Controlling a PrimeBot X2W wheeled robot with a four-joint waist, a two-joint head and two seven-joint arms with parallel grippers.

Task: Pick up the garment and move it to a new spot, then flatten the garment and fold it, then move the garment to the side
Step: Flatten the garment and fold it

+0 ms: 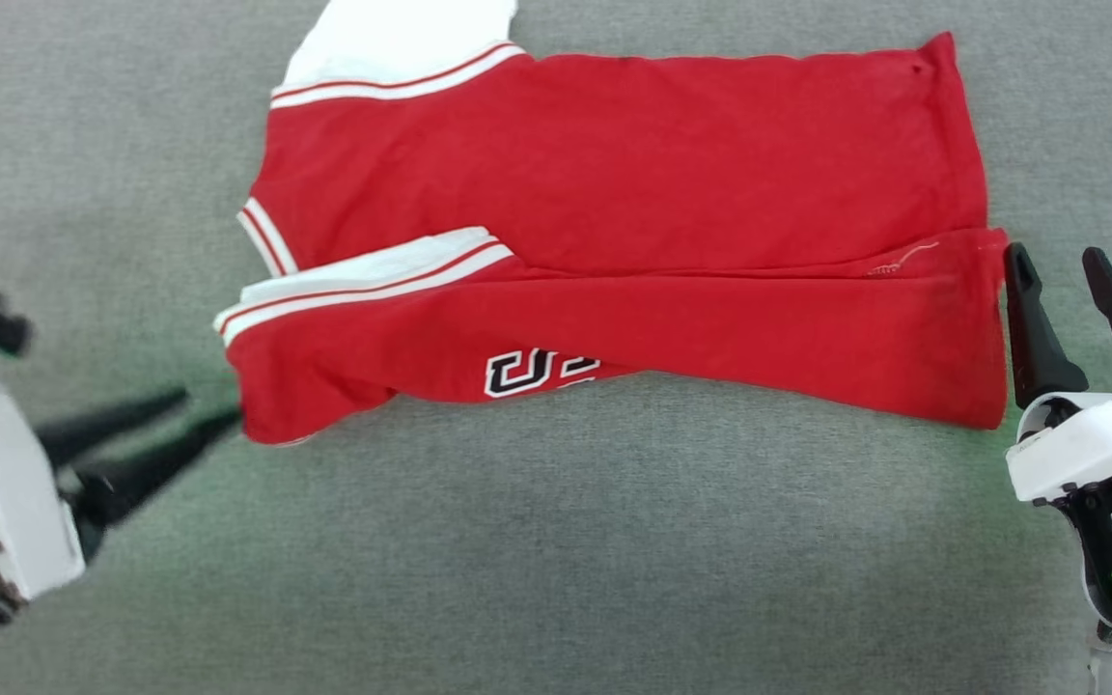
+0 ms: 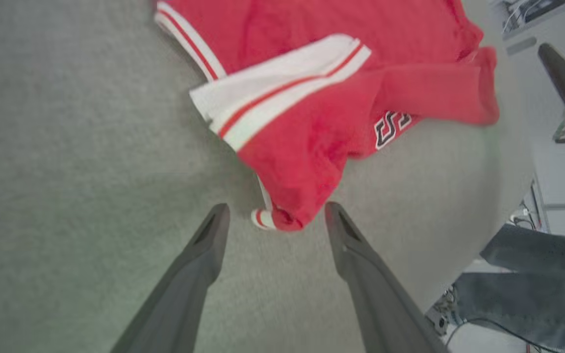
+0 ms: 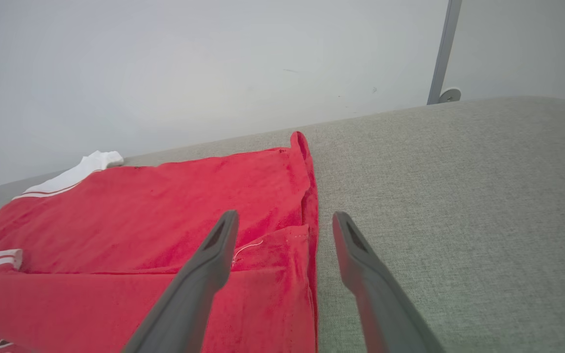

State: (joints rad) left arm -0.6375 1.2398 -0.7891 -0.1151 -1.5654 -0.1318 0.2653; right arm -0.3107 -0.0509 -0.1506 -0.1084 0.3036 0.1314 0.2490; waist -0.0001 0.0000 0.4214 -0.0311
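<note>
- Across the far half of the worktop [image 1: 556, 560] sits the garment [image 1: 614, 164], laid sideways. The collar and white sleeves point left, the hem points right, and the far sleeve is close to the far edge.
- The near long side is already flipped onto the body, so the black letters [image 1: 532, 372] peek out along the near crease. My guess is we're partway through the folding.
- The left gripper [image 1: 210, 405] is spread wide and empty, its tips either side of the bunched near-left corner.
- The right gripper [image 1: 1053, 253] is also wide and holding nothing, just beside the hem at the right end.
- That near-left corner looks lumpy, with a bit of striped trim curled under it. I'd smooth it out before the next fold or the lump gets baked in.
- For the next fold, pinch both ends through every layer, not just the top flap.
- Keep the lift low and move both arms together so the crease stays straight.
</note>
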